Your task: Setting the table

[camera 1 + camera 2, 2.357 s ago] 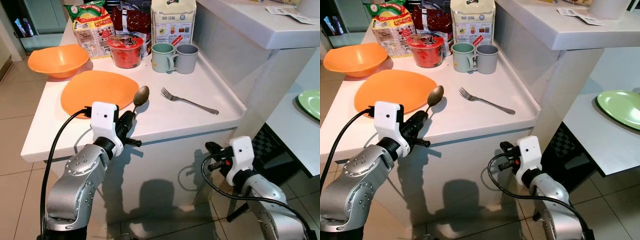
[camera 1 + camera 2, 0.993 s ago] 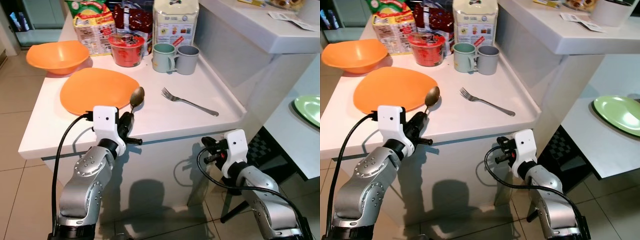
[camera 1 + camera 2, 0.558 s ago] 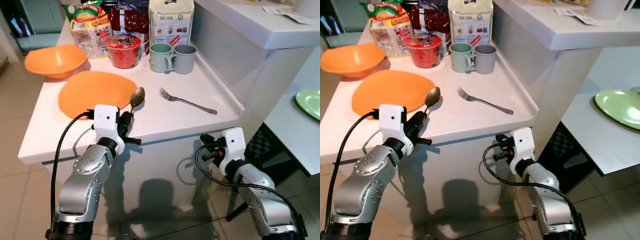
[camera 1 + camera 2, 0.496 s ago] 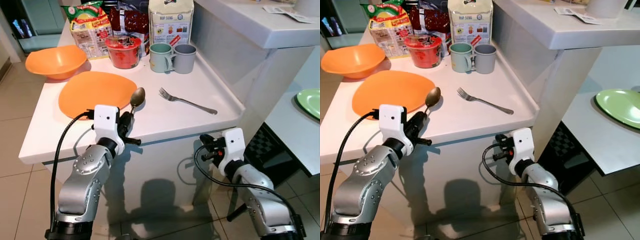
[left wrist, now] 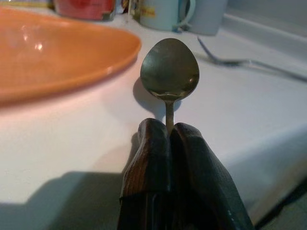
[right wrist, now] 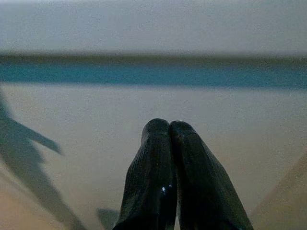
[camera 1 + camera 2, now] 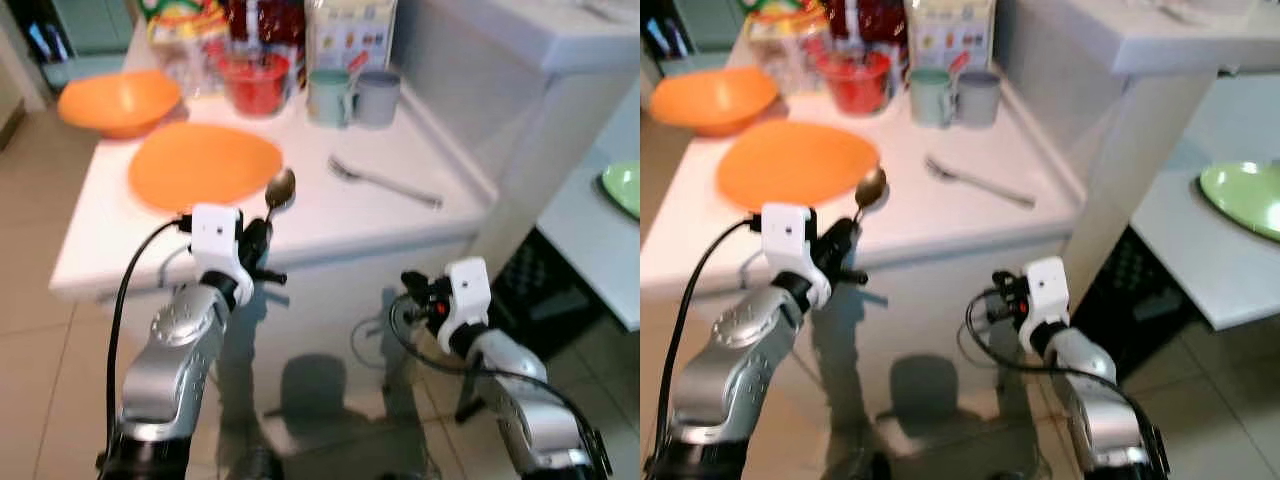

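Observation:
My left gripper (image 7: 262,233) is shut on the handle of a metal spoon (image 7: 279,189), whose bowl (image 5: 170,70) stands up over the front part of the white counter (image 7: 330,215). A flat orange plate (image 7: 204,164) lies just behind and left of the spoon. To the right on the counter lies a fork (image 7: 385,182). An orange bowl (image 7: 118,100) sits at the far left, and a green mug (image 7: 327,97) and a grey mug (image 7: 376,97) stand at the back. My right gripper (image 7: 410,290) is shut on nothing, low in front of the counter's side panel (image 6: 153,115).
Food packets and a red cup (image 7: 256,82) line the back of the counter. A raised white ledge (image 7: 520,50) borders it on the right. A second white table (image 7: 1200,250) with a green plate (image 7: 1245,195) stands to the right. Tiled floor (image 7: 40,330) lies left.
The picture has blurred and shifted a little, so the camera moved. Both arms hold the same pose, and the spoon stays in my left gripper.

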You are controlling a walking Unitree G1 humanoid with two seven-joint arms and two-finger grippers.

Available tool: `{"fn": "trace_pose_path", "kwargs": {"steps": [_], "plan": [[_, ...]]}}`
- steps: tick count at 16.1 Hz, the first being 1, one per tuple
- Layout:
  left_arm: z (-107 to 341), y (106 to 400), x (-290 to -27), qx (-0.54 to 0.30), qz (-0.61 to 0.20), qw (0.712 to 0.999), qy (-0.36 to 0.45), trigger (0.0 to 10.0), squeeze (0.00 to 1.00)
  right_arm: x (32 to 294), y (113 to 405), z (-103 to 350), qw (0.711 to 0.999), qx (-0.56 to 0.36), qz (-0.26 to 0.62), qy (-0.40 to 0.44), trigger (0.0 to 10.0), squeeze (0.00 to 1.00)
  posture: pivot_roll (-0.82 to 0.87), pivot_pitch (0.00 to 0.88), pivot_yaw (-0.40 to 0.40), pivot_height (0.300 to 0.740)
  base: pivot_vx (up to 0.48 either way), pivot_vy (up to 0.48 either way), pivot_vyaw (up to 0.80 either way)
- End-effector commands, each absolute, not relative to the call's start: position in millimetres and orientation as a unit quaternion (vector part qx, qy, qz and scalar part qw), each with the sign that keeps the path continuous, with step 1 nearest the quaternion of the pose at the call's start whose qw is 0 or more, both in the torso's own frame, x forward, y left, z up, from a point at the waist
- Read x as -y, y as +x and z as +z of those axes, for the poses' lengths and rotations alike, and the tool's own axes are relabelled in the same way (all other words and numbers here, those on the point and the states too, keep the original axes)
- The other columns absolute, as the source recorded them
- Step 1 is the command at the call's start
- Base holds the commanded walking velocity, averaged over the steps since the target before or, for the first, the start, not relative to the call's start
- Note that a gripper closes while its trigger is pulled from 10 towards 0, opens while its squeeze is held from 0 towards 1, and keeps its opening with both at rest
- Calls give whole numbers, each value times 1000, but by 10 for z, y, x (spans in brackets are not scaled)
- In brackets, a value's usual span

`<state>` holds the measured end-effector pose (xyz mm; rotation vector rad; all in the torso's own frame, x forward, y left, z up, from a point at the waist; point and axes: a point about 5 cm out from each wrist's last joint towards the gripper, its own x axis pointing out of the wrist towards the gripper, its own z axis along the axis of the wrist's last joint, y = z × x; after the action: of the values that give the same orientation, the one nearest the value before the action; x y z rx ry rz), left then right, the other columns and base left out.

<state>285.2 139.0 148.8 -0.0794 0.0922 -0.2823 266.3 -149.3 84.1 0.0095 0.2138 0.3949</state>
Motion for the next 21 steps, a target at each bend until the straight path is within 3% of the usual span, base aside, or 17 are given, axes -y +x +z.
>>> {"fn": "trace_pose_path", "kwargs": {"steps": [1, 6, 21], "plan": [[1489, 2845, -1392, -46, -144, 988, -33, 0, 0, 1510, 2640, 817, 975, -107, 194, 1, 10000, 0, 14, 0, 8, 740, 0, 0, 0], [1496, 2856, -1388, -46, -146, 988, -22, 0, 0, 1499, 2623, 795, 974, -112, 196, 3, 10000, 0, 18, 0, 6, 740, 0, -69, 0], [1563, 2924, -1356, -34, -164, 986, -15, 0, 0, 1514, 2649, 788, 973, -117, 197, 5, 10000, 0, 18, 0, 6, 740, 0, -477, 0]]}}
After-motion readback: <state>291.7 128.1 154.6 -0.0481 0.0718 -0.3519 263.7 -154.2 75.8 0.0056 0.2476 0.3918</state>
